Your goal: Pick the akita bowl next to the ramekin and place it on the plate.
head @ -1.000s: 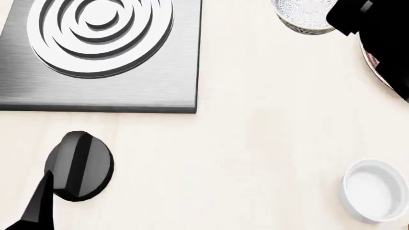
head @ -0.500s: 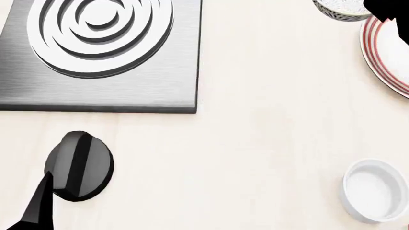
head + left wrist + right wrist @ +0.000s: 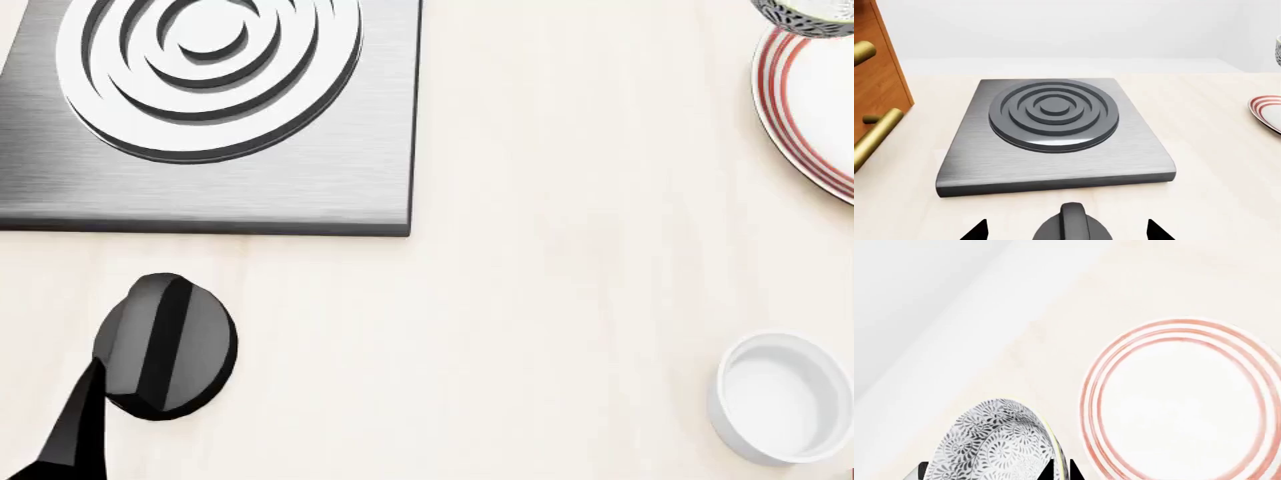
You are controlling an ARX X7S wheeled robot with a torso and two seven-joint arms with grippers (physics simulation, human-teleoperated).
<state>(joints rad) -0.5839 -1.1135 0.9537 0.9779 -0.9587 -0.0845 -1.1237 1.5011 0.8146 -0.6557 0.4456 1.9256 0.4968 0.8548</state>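
We judge the task well under way but not finished. The bowl (image 3: 991, 445) is off the table, carried in our right gripper (image 3: 1057, 471), and it is not yet on the plate (image 3: 1181, 400). In the right wrist view the patterned bowl hangs just beside the plate's red-ringed rim, apart from it, with bare table beneath. In the head view only a sliver of the bowl (image 3: 801, 15) shows at the far right corner, just past the plate's (image 3: 801, 90) far edge. The plate itself carries nothing. What is left, as we read it, is to bring the bowl over the middle of the plate, lower it and let go.

As for the right gripper, only the dark fingertips (image 3: 1071, 471) show at the bowl's rim; they look pinched on the rim, one inside and one outside, so we take it as grasping the bowl. The ramekin (image 3: 781, 398) sits alone at the near right, well apart from the plate.

Our left gripper (image 3: 1064, 231) rests near the stove knob (image 3: 1069, 226), in front of the burner plate (image 3: 1054, 135), its two tips spread wide and holding nothing.
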